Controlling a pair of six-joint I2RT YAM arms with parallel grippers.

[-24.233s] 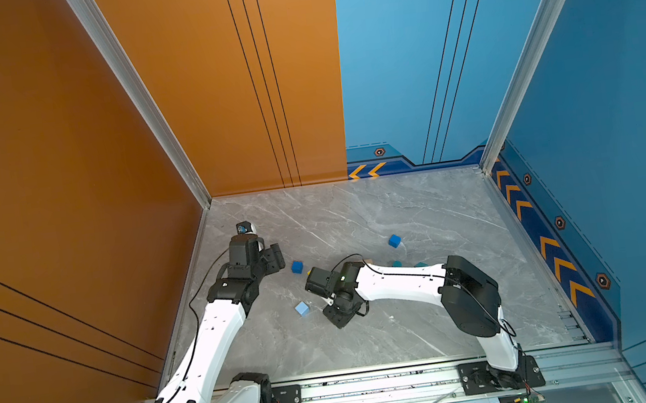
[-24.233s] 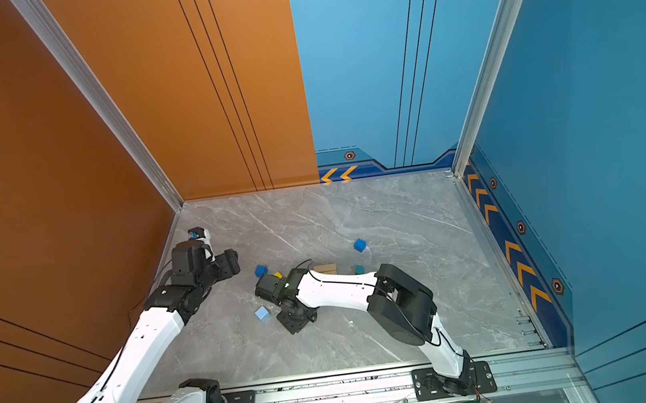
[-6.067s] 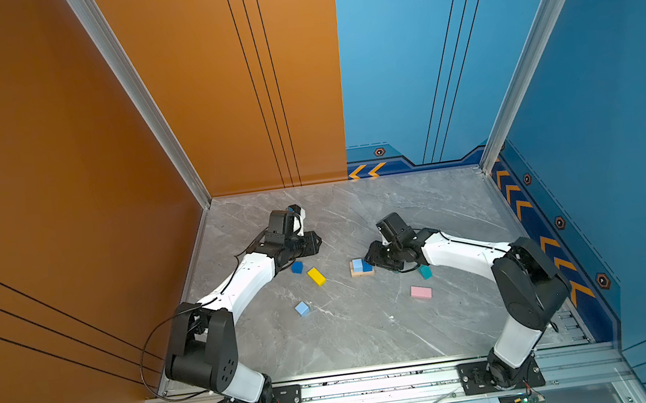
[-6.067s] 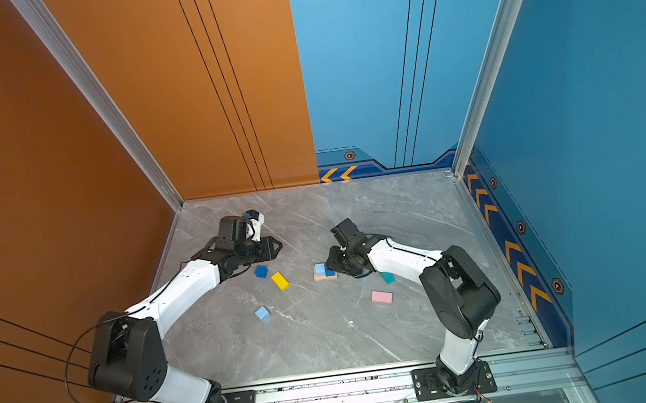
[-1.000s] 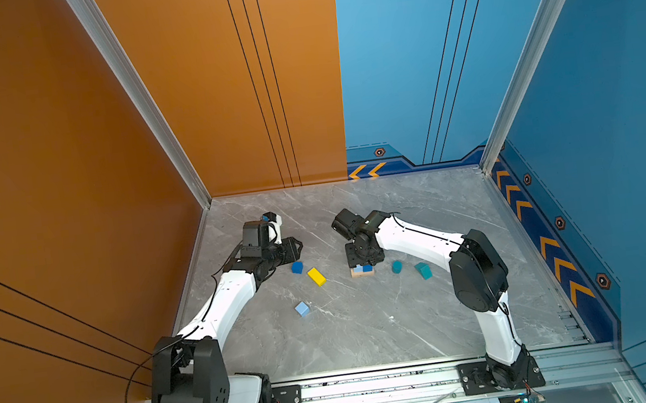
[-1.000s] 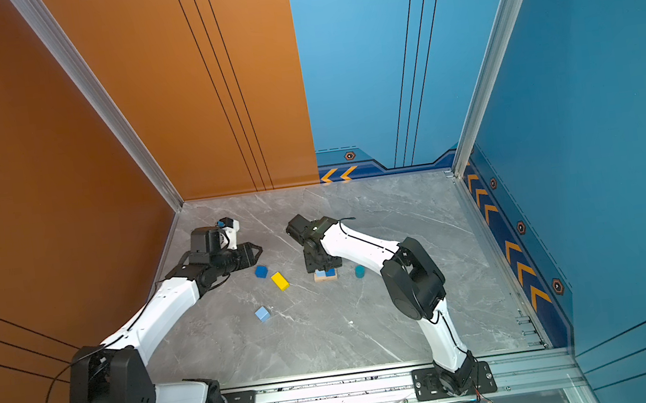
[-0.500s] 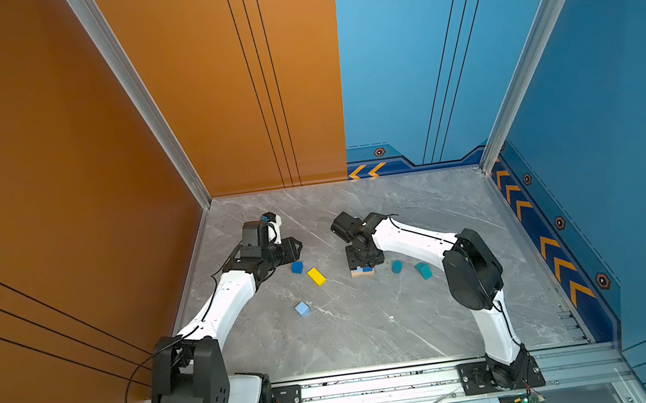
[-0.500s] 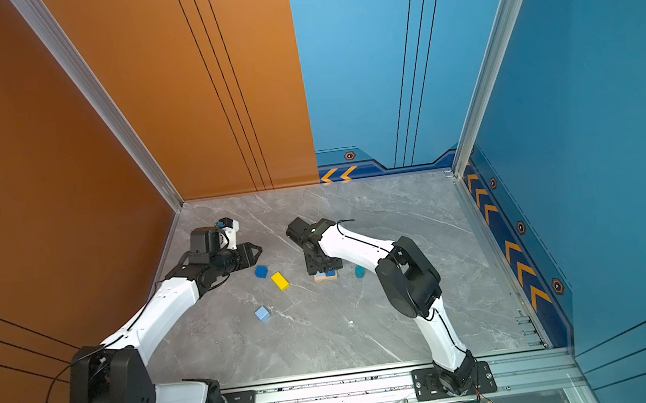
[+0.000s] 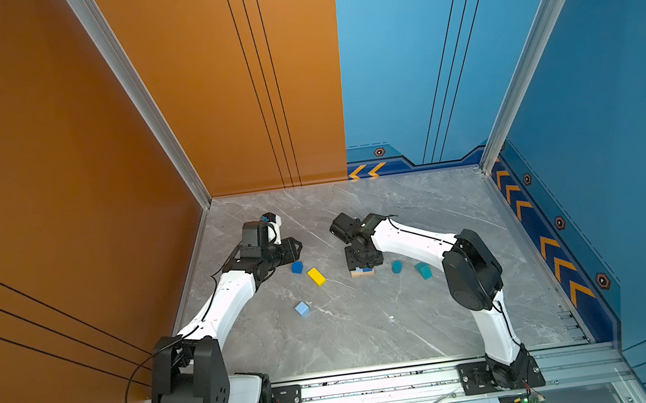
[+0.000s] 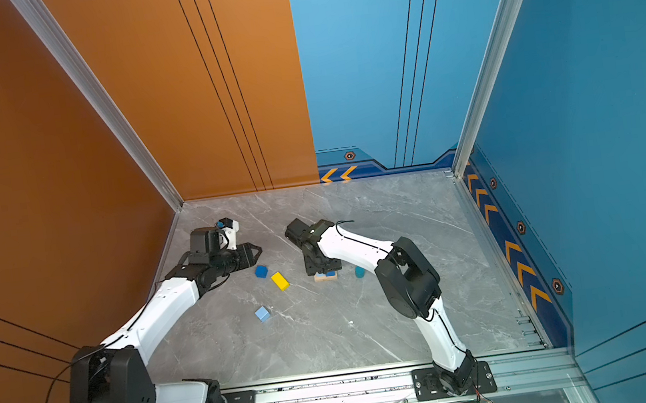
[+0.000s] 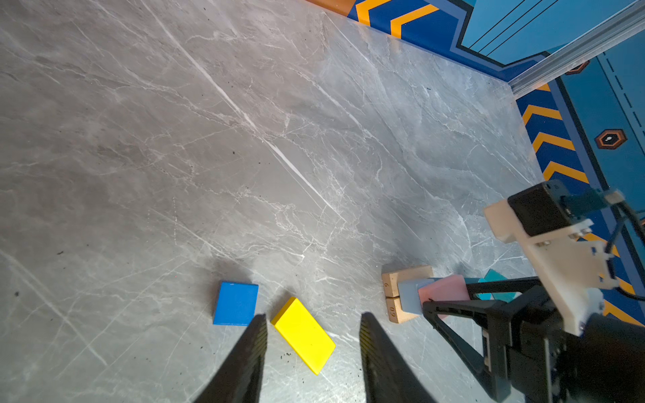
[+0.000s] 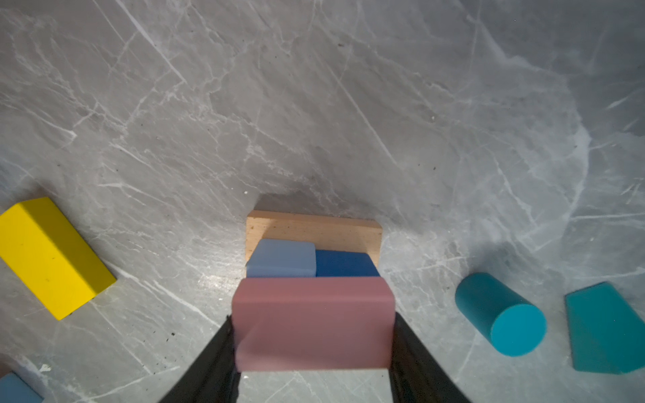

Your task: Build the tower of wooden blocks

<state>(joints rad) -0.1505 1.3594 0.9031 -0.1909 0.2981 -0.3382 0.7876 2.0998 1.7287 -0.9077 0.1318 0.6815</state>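
Observation:
My right gripper [image 12: 313, 319] is shut on the pink slab [image 12: 312, 322], one finger on each end. The slab sits over a light blue cube [image 12: 281, 258] and a dark blue cube [image 12: 343, 263], side by side on the tan plank [image 12: 314, 226] base of the tower [image 9: 362, 274]. I cannot tell whether the slab touches the cubes. My left gripper [image 11: 313, 318] hangs open and empty above the floor. The yellow bar [image 11: 303, 335] lies flat beyond its tips, and a dark blue cube [image 11: 235, 303] lies next to the bar.
A teal cylinder [image 9: 396, 266] and a teal prism [image 9: 423, 270] lie on the floor right of the stack. A loose light blue cube [image 9: 302, 309] sits nearer the front. The orange wall stands close behind the left arm.
Six seconds ago the pink slab lay on the floor at the right; now my right gripper holds it over the blue cubes. Over the last second neither gripper has visibly moved.

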